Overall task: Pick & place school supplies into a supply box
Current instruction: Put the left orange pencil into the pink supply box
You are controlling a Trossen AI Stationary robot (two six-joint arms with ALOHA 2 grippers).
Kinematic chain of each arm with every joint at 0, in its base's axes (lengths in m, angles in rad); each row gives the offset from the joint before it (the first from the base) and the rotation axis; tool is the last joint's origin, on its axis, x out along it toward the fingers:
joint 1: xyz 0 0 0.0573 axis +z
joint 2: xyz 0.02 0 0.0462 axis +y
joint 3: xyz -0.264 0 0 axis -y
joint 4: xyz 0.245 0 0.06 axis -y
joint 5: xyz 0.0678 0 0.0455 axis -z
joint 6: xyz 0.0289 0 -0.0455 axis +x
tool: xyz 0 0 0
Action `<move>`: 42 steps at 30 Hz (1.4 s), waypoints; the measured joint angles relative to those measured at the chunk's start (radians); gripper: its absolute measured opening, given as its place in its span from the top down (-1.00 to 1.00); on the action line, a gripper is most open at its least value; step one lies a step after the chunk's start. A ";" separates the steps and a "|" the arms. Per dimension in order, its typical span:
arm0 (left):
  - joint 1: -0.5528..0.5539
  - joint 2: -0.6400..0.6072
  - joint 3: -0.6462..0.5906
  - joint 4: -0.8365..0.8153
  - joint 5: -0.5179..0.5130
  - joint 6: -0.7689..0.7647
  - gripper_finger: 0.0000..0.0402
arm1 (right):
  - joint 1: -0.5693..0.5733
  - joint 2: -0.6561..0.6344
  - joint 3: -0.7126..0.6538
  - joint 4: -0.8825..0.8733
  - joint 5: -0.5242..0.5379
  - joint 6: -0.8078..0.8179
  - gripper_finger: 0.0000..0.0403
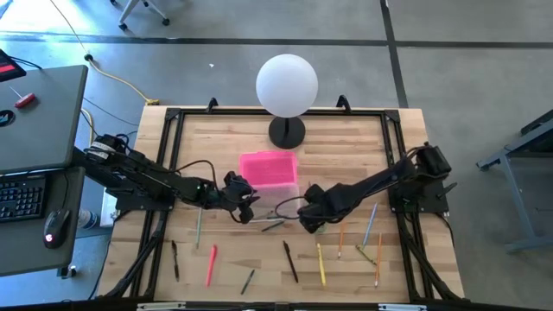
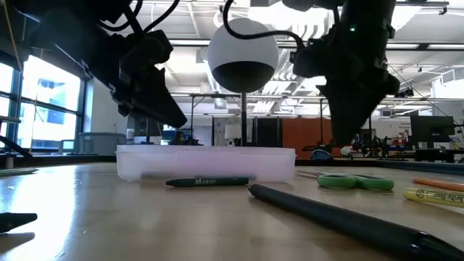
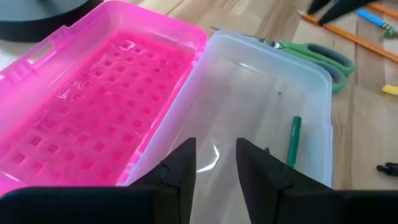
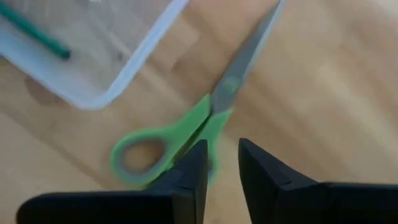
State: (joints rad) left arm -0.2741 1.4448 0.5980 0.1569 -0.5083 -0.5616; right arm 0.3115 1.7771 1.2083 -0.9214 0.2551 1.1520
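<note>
Supply box [image 3: 261, 118]: clear tray lying open on the tabletop [image 1: 346, 138], just ahead of and below the left jaws; its pink lid [image 3: 93, 106] is folded back flat beside it, on the side toward the globe lamp [image 1: 287, 85].
Green pencil [image 3: 292, 142]: lies inside the clear tray, just beyond the left jaws' tips.
Left jaws [image 3: 214, 165]: hang over the tray's near edge, set narrowly apart with a clear gap, holding nothing.
Scissors [image 4: 186, 140]: green-handled, lying flat on the tabletop just outside the tray's corner, blades pointing away from the right jaws.
Right jaws [image 4: 222, 163]: right over the scissors' handle, a narrow gap between them; whether they touch it I cannot tell.
Other supplies: a green pen [image 2: 208, 182] lies against the tray's front wall; a red pencil [image 1: 210, 264], yellow pencil [image 1: 321, 263] and black pen [image 1: 290, 261] lie scattered nearer the tabletop's front edge, well apart from both jaws.
</note>
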 joint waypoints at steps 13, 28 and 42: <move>-0.001 0.000 0.000 0.006 0.001 0.010 0.31 | -0.001 0.058 0.000 -0.014 -0.109 0.105 0.88; -0.001 0.000 0.000 0.007 0.002 0.016 0.31 | 0.010 0.060 -0.019 -0.265 -0.264 0.116 0.66; 0.000 0.000 0.000 0.007 0.002 0.015 0.31 | 0.107 0.060 -0.020 -0.233 -0.232 0.270 0.54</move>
State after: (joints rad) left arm -0.2745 1.4448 0.5976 0.1642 -0.5063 -0.5465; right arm 0.4188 1.8370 1.1881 -1.1542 0.0227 1.4220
